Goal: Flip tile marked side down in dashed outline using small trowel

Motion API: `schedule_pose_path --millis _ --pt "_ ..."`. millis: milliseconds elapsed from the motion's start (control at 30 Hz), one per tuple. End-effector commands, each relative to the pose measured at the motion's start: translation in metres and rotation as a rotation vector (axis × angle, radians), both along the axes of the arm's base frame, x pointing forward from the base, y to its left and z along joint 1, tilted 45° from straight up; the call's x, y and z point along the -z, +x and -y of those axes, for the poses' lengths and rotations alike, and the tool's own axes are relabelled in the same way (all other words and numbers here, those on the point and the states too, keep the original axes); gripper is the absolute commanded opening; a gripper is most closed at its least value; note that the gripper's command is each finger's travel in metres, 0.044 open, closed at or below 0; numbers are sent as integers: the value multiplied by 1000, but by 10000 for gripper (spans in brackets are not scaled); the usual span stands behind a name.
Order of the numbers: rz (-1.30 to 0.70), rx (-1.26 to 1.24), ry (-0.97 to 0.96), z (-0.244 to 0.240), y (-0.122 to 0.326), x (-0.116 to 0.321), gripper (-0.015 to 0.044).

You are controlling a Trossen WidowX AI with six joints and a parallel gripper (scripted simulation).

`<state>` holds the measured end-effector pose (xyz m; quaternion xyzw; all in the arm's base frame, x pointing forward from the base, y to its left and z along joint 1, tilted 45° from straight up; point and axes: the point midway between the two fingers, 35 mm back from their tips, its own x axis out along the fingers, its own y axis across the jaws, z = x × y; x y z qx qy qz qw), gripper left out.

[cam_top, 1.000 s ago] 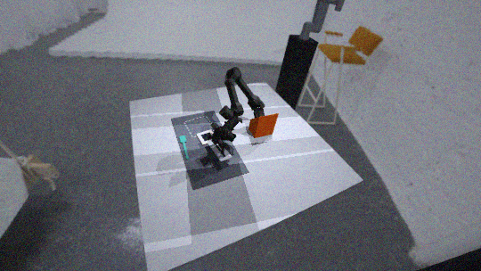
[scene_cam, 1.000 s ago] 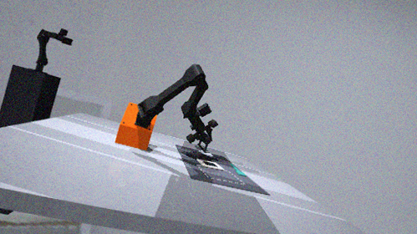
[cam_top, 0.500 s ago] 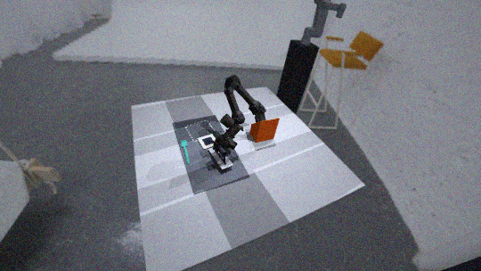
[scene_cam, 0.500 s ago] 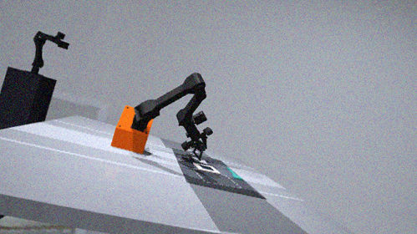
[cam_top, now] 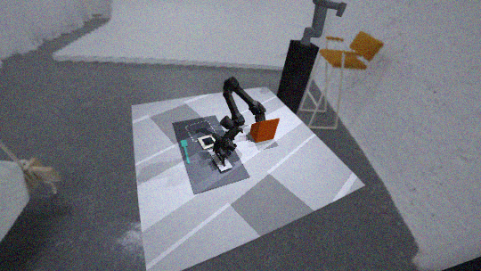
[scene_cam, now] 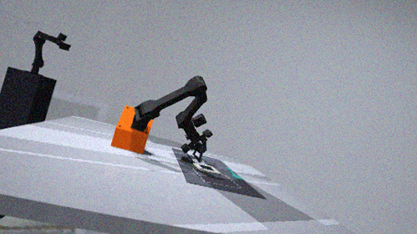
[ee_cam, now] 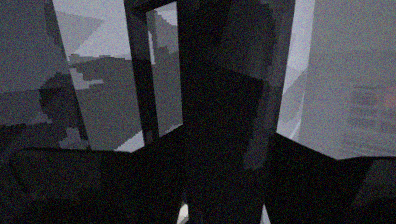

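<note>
Beside the cream, dark-centred square tile (cam_top: 207,142) (scene_cam: 207,168), the black gripper (cam_top: 222,153) (scene_cam: 199,152) (ee_cam: 220,127) grips something, not the trowel; flipping likely needs its blade underneath.

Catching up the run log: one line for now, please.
jaws: shut on something unclear | marked tile: on mat | teal tool: on mat

One mat (cam_top: 202,180) (scene_cam: 249,192). On mat: one teal tool (cam_top: 183,143) (scene_cam: 234,173), one dark-centred pale square (cam_top: 207,142) (scene_cam: 207,169). Near mat: one arm (cam_top: 232,104) (scene_cam: 169,98), one orange block (cam_top: 265,130) (scene_cam: 128,141). Well apart from mat: one arm, one black pedestal (cam_top: 297,71) (scene_cam: 21,99).
</note>
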<state>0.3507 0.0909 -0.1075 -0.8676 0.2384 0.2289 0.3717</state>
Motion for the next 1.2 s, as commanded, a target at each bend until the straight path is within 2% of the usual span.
schedule_pose_path --millis 0,967,1167 --pt "9 0 4 5 4 -7 0" --pt "10 0 1 36 12 -37 0" --pt "26 -7 -72 27 11 -40 0"
